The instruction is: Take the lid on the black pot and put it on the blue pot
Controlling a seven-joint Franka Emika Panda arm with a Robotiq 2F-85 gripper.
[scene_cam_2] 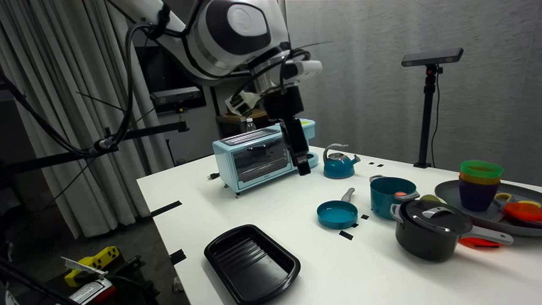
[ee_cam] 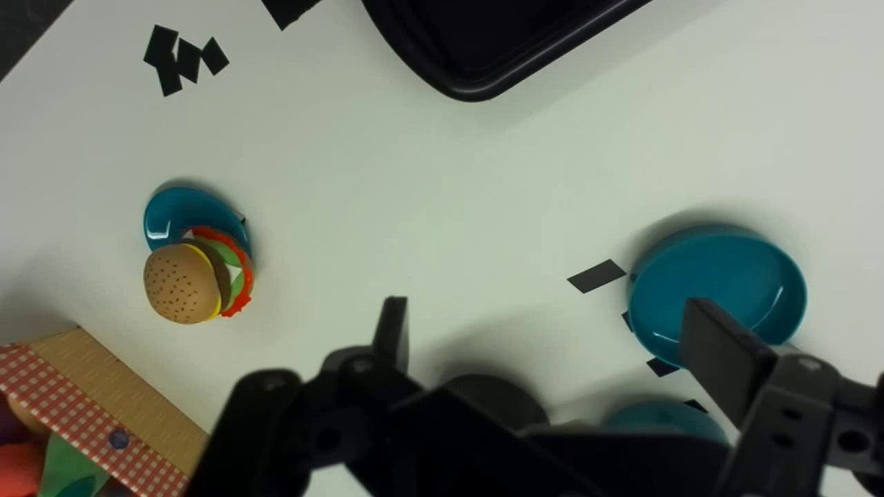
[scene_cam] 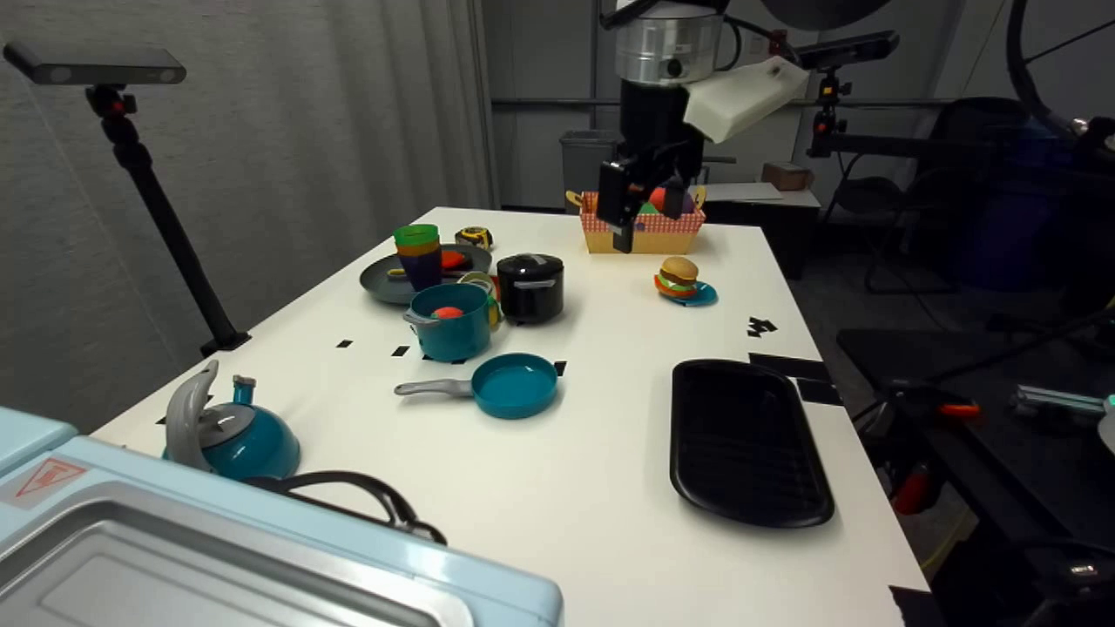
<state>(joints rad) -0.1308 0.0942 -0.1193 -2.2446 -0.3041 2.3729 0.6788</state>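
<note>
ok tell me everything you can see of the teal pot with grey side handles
The teal pot is round, squat and fairly glossy, perhaps enamel or plastic, with two grey side handles. It stands upright and lidless on the white table, beside the lidded black pot, holding an orange-red item partly hidden by its wall. The open gripper is clear of it; whether the yellow-green item nearby touches it is unclear.

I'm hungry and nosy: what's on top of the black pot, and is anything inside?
A dark, shiny lid with a grey handle sits on the black pot. The inside cannot be seen, because the lid covers it.
</note>
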